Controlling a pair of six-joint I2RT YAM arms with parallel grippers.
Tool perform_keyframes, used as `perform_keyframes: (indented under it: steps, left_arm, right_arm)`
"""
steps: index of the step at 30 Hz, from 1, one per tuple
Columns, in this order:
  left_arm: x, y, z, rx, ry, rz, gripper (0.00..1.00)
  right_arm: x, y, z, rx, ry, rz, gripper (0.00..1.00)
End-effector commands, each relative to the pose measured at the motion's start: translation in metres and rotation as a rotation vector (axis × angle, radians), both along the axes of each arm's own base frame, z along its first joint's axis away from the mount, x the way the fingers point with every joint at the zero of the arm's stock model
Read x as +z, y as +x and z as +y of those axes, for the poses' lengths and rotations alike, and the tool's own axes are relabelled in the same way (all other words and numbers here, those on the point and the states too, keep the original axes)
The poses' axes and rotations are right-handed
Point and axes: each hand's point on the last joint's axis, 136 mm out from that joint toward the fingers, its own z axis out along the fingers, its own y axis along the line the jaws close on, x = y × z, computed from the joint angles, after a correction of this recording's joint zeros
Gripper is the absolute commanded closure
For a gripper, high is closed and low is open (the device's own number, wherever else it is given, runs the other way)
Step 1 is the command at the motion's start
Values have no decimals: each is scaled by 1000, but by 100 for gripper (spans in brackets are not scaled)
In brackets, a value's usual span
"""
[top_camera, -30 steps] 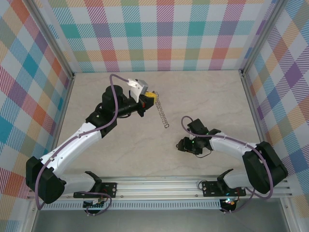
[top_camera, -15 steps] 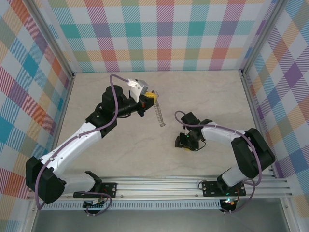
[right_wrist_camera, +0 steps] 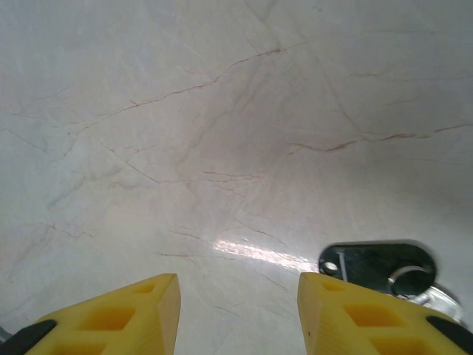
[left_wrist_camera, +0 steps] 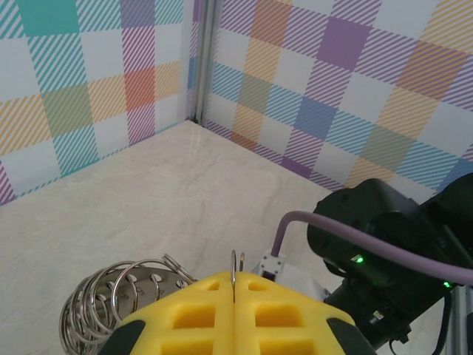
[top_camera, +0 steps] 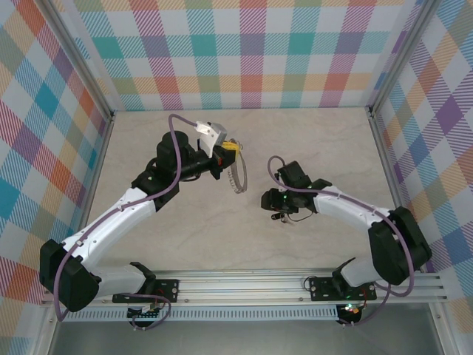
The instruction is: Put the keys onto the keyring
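My left gripper [top_camera: 230,148] is shut on the keyring [top_camera: 236,174], a chain of thin grey metal loops that hangs down from its yellow fingers [left_wrist_camera: 185,318]. In the left wrist view one wire of the keyring [left_wrist_camera: 234,268] stands pinched between the pads of the left gripper [left_wrist_camera: 234,279], and the other coils bunch at the lower left. My right gripper [top_camera: 269,201] hovers low over the table, open, with bare marble between the tips of the right gripper [right_wrist_camera: 238,290]. The key [right_wrist_camera: 377,268], with its black oblong head, lies flat just past the right fingertip [right_wrist_camera: 355,310]. It also shows as a dark speck, the key [top_camera: 284,217].
Checked walls [top_camera: 251,52] close in the marble table [top_camera: 185,229] on three sides, with metal posts at the corners. The right arm's black wrist and purple cable [left_wrist_camera: 384,237] sit close in front of the left gripper. An aluminium rail [top_camera: 244,285] runs along the near edge.
My right gripper has moved up and left, closer to the left gripper, and its jaws have narrowed slightly. The hanging keyring has swung in from a slant to nearly straight down. The left arm has held still.
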Motion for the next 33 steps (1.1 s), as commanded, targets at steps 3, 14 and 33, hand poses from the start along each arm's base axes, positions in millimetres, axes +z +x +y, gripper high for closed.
perform_keyframes:
  steps: [3,14,33]
  left_arm:
    - [25,-6,1,-6,-53,-71,100]
    - [27,-7,2,-6,-57,-72,100]
    - [24,-6,0,-8,-58,-66,100]
  right_arm:
    - [-23,-13,-34,2,-202,34,58]
    - [-44,-11,-47,-7,-326,65,63]
    - [-54,-4,-42,9,-360,71,67]
